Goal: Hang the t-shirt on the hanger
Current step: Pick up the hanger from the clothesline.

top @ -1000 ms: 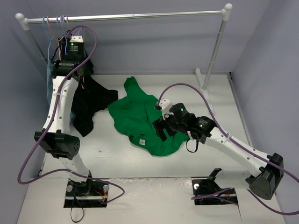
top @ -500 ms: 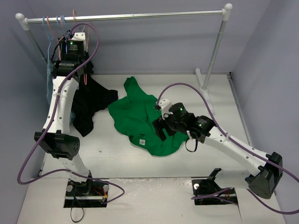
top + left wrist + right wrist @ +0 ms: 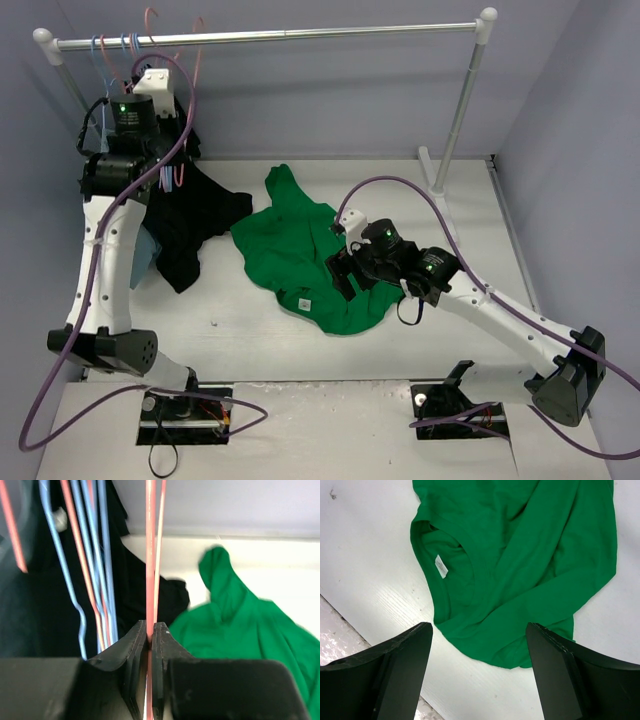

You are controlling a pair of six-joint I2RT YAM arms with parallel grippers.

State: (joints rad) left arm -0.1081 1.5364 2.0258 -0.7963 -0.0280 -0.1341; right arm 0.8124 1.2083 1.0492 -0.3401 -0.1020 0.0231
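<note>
The green t-shirt [image 3: 290,250] lies crumpled on the white table, its neck opening with the white label [image 3: 440,566] toward the near edge. It also shows in the left wrist view [image 3: 250,625] and the right wrist view [image 3: 520,545]. My left gripper [image 3: 168,84] is up by the rail, shut [image 3: 151,626] on the thin pink hanger [image 3: 150,555]. The hanger's hook [image 3: 150,14] stands above the rail. My right gripper [image 3: 479,626] is open wide and empty. It hovers [image 3: 345,275] above the shirt's near hem, beside the collar.
A metal rail [image 3: 270,35] spans the back on two posts, one at the right [image 3: 458,110]. Blue wire hangers [image 3: 108,45] hang at its left end. A black garment [image 3: 195,215] and a grey-blue one [image 3: 150,245] hang below them, left of the shirt.
My left arm has risen and swung left with the pink hanger, so its hook now stands above the rail. The right arm has barely moved.
</note>
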